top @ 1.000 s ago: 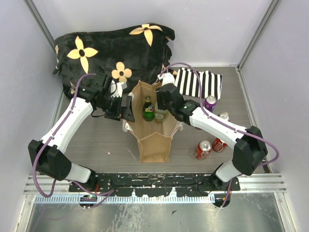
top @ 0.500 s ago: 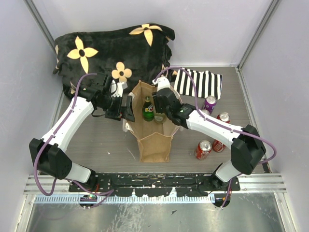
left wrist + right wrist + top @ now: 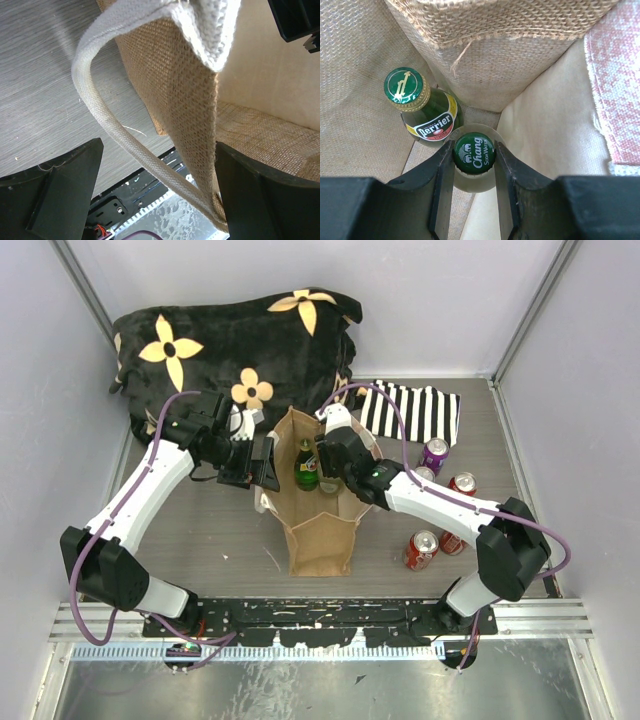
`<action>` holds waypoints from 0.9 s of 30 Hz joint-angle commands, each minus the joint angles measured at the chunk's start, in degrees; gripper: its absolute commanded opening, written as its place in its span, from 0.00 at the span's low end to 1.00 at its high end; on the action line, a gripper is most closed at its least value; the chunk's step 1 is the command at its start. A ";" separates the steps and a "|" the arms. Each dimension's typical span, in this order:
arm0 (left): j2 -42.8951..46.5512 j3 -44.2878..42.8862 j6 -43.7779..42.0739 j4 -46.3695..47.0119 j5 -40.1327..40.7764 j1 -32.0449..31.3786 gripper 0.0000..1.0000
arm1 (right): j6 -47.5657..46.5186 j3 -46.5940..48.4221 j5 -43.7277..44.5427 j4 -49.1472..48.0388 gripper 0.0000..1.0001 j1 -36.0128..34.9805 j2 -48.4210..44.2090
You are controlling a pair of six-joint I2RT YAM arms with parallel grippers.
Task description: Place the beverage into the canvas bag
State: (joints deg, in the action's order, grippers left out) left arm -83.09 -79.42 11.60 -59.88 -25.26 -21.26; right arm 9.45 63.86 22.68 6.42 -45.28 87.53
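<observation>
Black plush blanket (image 3: 230, 340) with yellow flower motifs: heaped at the far left corner of the grey wood-grain table (image 3: 200, 530).

Left arm (image 3: 150, 490), white with a purple cable: reaches to the left rim of the bag. Left jaws spread wide. The wrist view shows the bag's woven side wall and one white strap handle (image 3: 100, 115) hanging between the two dark fingers (image 3: 50, 192), with the wall lying against the right-hand finger.

Canvas bag (image 3: 322, 540) (image 3: 185, 90) (image 3: 350, 100): tan-brown woven tote, standing upright at the table's centre between the two arms, mouth open, pale lining visible inside.

Perrier bottle (image 3: 307, 466) (image 3: 422, 107): green glass with a green and gold cap, upright inside the bag towards its far left side.

Chang bottle (image 3: 330, 483) (image 3: 473, 152) — the beverage of the task: clear glass, with a green cap printed "Chang Soda Water". It is upright inside the bag, just beside the Perrier bottle and to its right.

Right arm (image 3: 440, 500): reaches into the bag's mouth from the right. Right jaws pinch the Chang bottle at the cap, one finger on each side.

Striped cloth (image 3: 410, 412), black and white: lies flat on the table beyond the bag, to the right.

Purple can (image 3: 435, 453): stands near the striped cloth's front edge.

Red cans, three — one (image 3: 463, 483) near the purple can, two (image 3: 421, 548) (image 3: 453, 539) close together nearer the front, right of the bag.
</observation>
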 commanded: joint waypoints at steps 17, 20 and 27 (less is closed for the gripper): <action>-0.29 -1.27 0.23 1.50 -1.56 -0.01 0.98 | 2.21 1.93 -0.22 1.17 0.01 -0.38 -4.24; -0.17 -1.01 0.31 1.69 -1.55 -0.01 0.98 | 2.32 1.71 0.38 1.40 0.01 -0.49 -4.55; 0.16 -0.54 0.29 1.75 -1.47 -0.01 0.98 | 2.42 2.41 3.08 0.68 0.01 -1.20 -5.53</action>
State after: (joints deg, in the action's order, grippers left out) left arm -83.09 -79.42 11.86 -59.24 -25.78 -21.26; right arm 12.34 63.86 21.19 10.70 -45.91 87.05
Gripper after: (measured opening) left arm 0.979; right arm 0.391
